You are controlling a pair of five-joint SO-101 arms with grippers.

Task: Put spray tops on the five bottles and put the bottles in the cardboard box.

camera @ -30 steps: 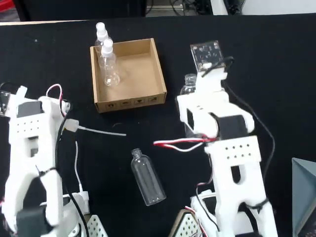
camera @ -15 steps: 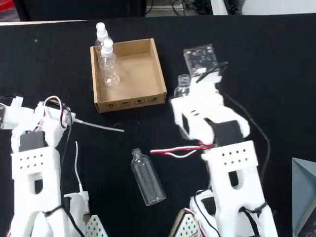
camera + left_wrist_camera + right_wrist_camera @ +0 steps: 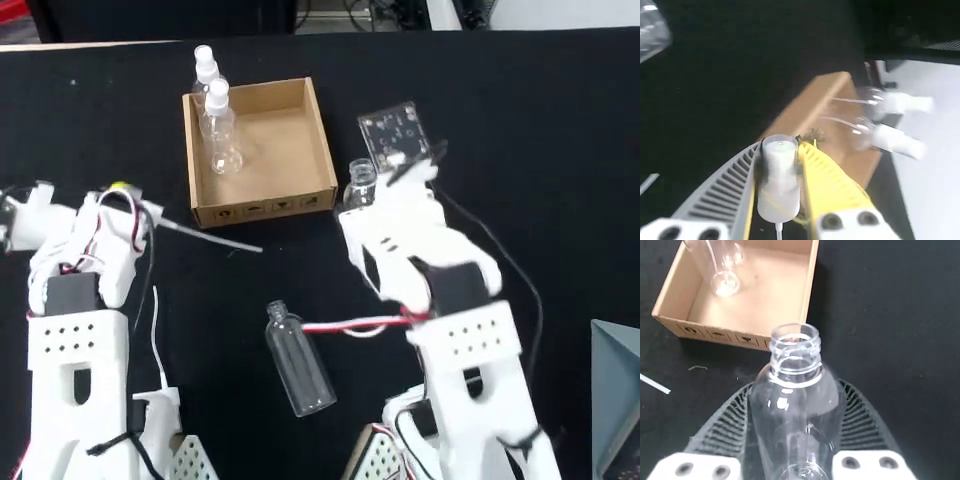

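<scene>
My left gripper (image 3: 140, 212) (image 3: 780, 155) is shut on a white spray top (image 3: 150, 211) (image 3: 778, 182). Its thin tube (image 3: 212, 241) sticks out to the right, in front of the cardboard box (image 3: 310, 130) (image 3: 815, 110) (image 3: 790, 295). My right gripper (image 3: 368, 208) (image 3: 795, 390) is shut on a clear bottle (image 3: 360, 180) (image 3: 795, 405), held upright with its open neck just right of the box's front corner. Two bottles with spray tops (image 3: 218, 115) (image 3: 890, 127) lean in the box's left side. Another open bottle (image 3: 297, 358) lies on the table between the arms.
The table is a black cloth (image 3: 560, 150). What looks like another spray top with a thin tube (image 3: 163, 398) lies by the left arm's base. A grey object (image 3: 615, 390) sits at the right edge. Free room lies right of the box.
The left arm has carried the spray top toward the box. The right arm has shifted the bottle left, nearer the box's corner.
</scene>
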